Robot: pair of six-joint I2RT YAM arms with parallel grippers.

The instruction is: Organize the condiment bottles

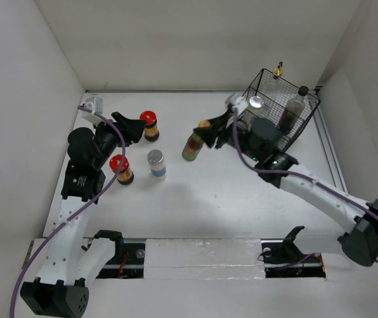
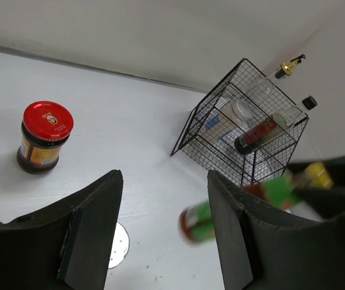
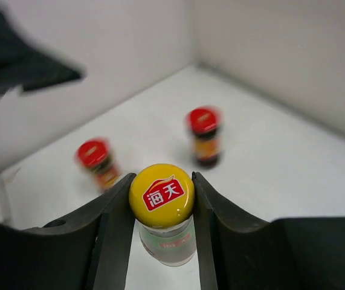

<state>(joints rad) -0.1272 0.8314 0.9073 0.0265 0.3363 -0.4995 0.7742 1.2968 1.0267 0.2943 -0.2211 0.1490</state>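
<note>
My right gripper [image 1: 210, 131] is shut on the yellow cap of the green bottle [image 1: 193, 146], holding it tilted above the table left of the black wire basket [image 1: 308, 116]; the cap [image 3: 161, 194] sits between the fingers in the right wrist view. The bottle shows blurred in the left wrist view [image 2: 197, 222]. My left gripper [image 1: 136, 126] is open and empty beside one red-capped jar [image 1: 150, 125]. A second red-capped jar [image 1: 120, 169] and a silver-lidded jar [image 1: 155, 163] stand near it. The basket holds another silver-lidded jar [image 1: 257, 103], the red-labelled dark bottle [image 1: 290, 110] and the gold-topped bottle [image 1: 278, 69].
White walls enclose the table on the left, back and right. The basket [image 2: 245, 130] stands in the far right corner. Both arm bases sit on a rail at the near edge.
</note>
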